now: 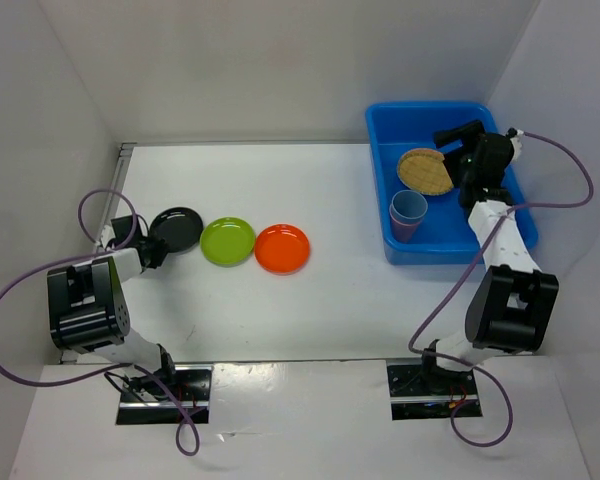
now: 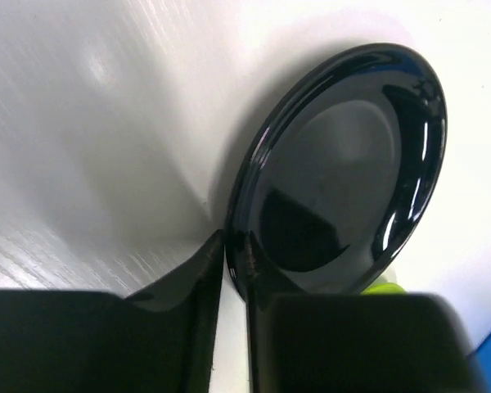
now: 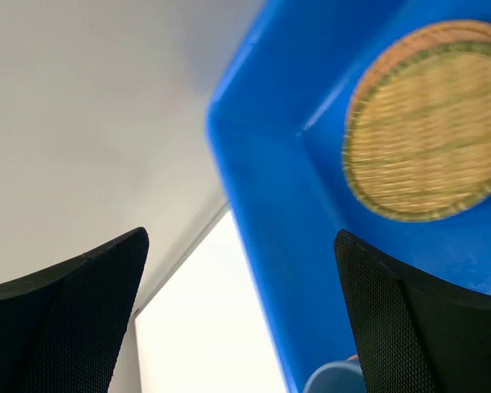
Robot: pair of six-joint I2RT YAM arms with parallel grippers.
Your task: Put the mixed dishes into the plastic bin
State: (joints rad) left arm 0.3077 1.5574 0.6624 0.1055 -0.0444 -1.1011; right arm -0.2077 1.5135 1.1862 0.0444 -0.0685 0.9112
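Left gripper (image 2: 233, 266) is shown clenched on the near rim of the black plate (image 2: 344, 172), the rim pinched between its fingers low over the table (image 1: 330, 300). Past the black plate, farther from that gripper, the lime green plate (image 1: 227, 241) and the orange plate (image 1: 282, 248) are laid side by side. Right gripper (image 1: 448, 136) is held spread wide and empty above the plastic bin (image 1: 380, 150). Just beside it, inside the bin, two tan woven plates (image 1: 425, 171) are overlapped. A blue cup (image 1: 408, 210) is stood closer to the bin's near wall.
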